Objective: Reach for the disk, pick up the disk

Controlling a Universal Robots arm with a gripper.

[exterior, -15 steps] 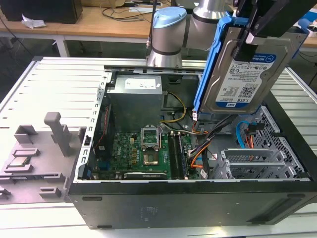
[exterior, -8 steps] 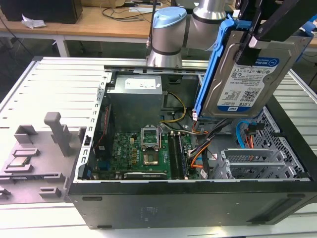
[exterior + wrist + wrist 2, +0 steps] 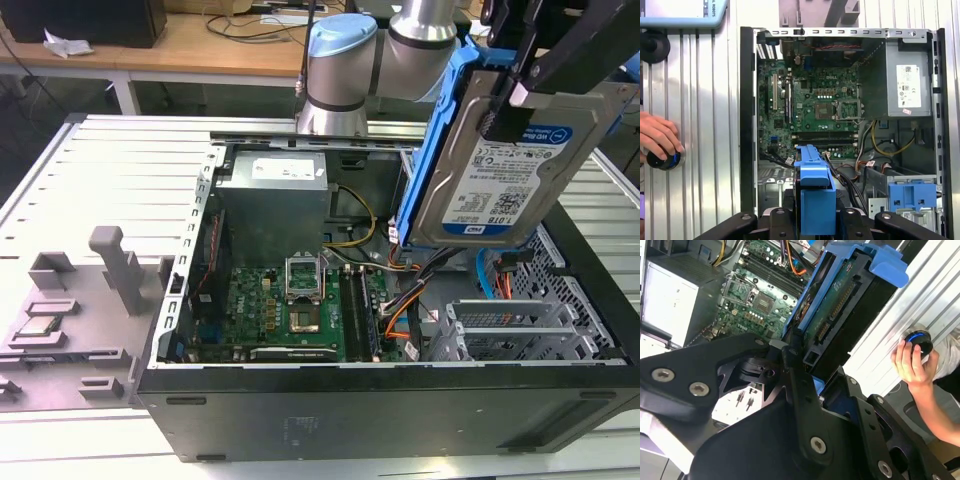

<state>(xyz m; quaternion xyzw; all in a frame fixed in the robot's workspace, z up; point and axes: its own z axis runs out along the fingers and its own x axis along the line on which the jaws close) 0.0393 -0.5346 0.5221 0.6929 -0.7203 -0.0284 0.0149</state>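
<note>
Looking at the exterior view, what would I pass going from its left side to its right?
Grey plastic fixture → green motherboard inside the open computer case → the disk in its blue caddy, held up above the case by the gripper.

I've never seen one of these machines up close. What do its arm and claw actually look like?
The arm is built of silver-grey metal tubes with rounded joints, one topped by a pale blue cap. The gripper is matte black, made of flat angular plates and linked bars fastened with silver bolts.
</note>
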